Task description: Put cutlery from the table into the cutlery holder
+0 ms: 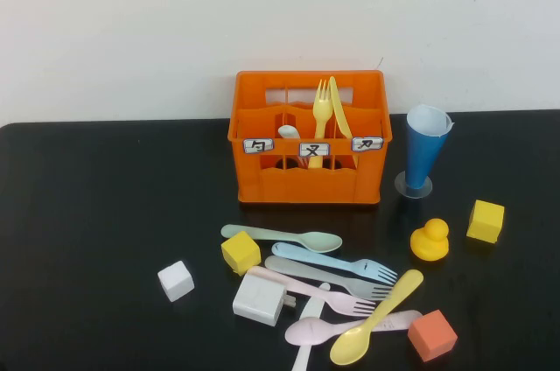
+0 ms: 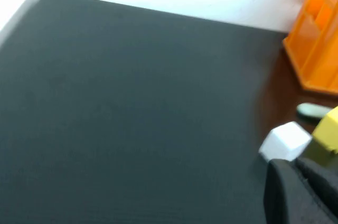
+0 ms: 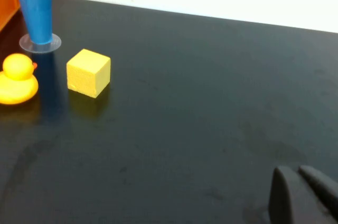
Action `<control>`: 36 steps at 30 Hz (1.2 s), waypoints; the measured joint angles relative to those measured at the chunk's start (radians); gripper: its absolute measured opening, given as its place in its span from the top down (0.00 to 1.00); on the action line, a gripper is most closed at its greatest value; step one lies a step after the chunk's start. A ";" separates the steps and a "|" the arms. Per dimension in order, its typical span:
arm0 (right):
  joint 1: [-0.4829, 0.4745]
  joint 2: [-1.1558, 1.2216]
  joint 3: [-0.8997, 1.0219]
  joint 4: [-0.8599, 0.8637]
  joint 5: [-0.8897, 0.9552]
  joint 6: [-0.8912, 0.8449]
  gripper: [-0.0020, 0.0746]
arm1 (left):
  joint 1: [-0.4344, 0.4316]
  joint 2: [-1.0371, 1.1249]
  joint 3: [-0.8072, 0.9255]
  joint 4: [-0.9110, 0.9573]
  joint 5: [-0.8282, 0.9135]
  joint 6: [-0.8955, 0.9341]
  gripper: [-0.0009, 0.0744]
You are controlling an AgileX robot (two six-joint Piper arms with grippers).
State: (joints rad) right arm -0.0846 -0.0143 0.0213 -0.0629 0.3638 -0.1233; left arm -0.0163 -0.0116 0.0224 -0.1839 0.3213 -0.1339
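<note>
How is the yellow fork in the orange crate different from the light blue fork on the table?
The yellow fork stands upright in the orange crate, tines up; the light blue fork lies flat on the black table among other cutlery. Their colours differ too. Both look like plastic forks of similar size.

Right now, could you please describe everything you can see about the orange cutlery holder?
The cutlery holder is an orange crate that looks like plastic, with cut-out sides and inner compartments. It stands upright at the back of the black table, near the wall. Three small white labels with black characters sit across its front. A yellow fork and another yellow utensil stand in it; something pale shows in another compartment. The blue cone cup stands beside it, apart. Neither gripper is near it.
</note>
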 joint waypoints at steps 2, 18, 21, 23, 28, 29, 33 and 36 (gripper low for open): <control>0.000 0.000 0.000 0.000 0.000 0.000 0.98 | 0.000 0.000 0.002 -0.035 -0.006 0.000 0.99; 0.000 0.000 0.000 0.000 0.000 0.000 0.98 | 0.000 0.000 0.006 -0.686 -0.099 0.000 0.99; 0.000 0.000 0.000 0.000 0.000 0.000 0.98 | 0.000 0.000 0.006 -0.753 -0.114 0.000 0.99; 0.000 0.000 0.000 0.000 0.000 0.000 0.98 | 0.000 0.000 0.006 -0.810 -0.129 0.002 0.99; 0.000 0.000 0.000 0.000 0.000 0.000 0.98 | 0.000 0.000 0.006 -0.852 -0.156 0.096 0.99; 0.000 0.000 0.000 0.000 0.000 0.000 0.98 | 0.000 0.000 0.006 -0.856 -0.167 0.118 0.99; 0.000 0.000 0.000 0.000 0.000 0.000 0.98 | 0.000 0.002 -0.037 -0.837 -0.143 0.251 0.99; 0.000 0.000 0.000 0.000 0.000 0.000 0.98 | 0.000 0.068 -0.150 -0.774 -0.073 0.376 0.99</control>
State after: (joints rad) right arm -0.0846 -0.0143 0.0213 -0.0629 0.3638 -0.1233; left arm -0.0163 0.0566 -0.1276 -0.9579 0.2485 0.2425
